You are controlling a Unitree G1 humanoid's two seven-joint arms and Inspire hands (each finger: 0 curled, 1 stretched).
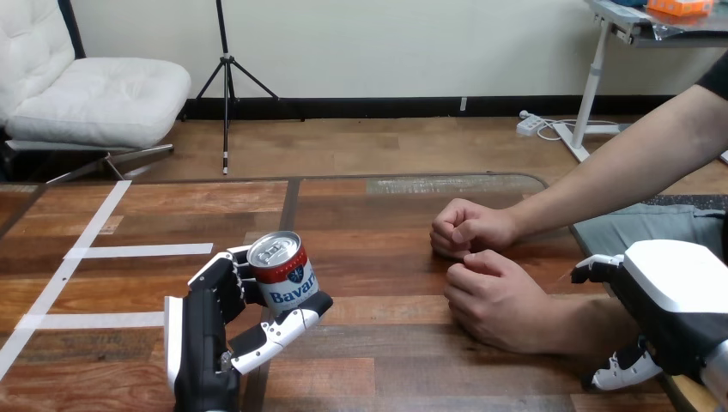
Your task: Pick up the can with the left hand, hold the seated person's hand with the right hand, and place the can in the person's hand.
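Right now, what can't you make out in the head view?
Whether the right robot hand grips the person's wrist: its white shell covers the contact.
Whether the can is off the table: the left robot hand hides its base.
The palm of the person's nearer hand: curled, facing down.

Head view. Mounted on robot's head; aimed forward and down across wooden table. Tabletop taken at oblique angle, near edge cropped by bottom of view, far edge set above mid-height. Left hand with can framed close at lower left; right hand cropped at lower right. Person's arms admitted from right edge of view.
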